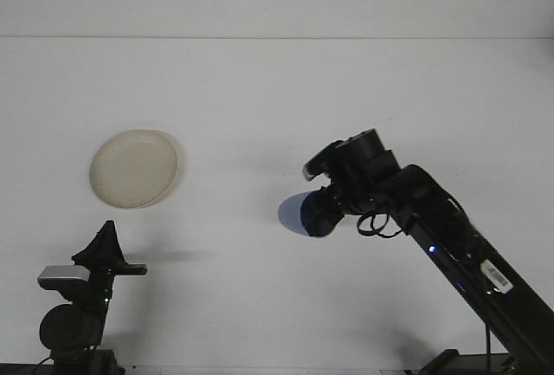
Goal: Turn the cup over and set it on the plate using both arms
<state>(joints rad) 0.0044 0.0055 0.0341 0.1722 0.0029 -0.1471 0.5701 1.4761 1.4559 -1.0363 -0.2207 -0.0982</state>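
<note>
White table [260, 306], right claw [325, 208] clasping blue cup [300, 213], plate [134, 168] far left.

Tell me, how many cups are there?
1. The blue cup is held by the right hand, mid-table, right of the plate. None looks hidden.

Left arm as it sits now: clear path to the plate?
Probably yes. The plate lies just ahead of the left end effector on bare table, nothing between them; the right end effector holds the cup well off to the side.
</note>
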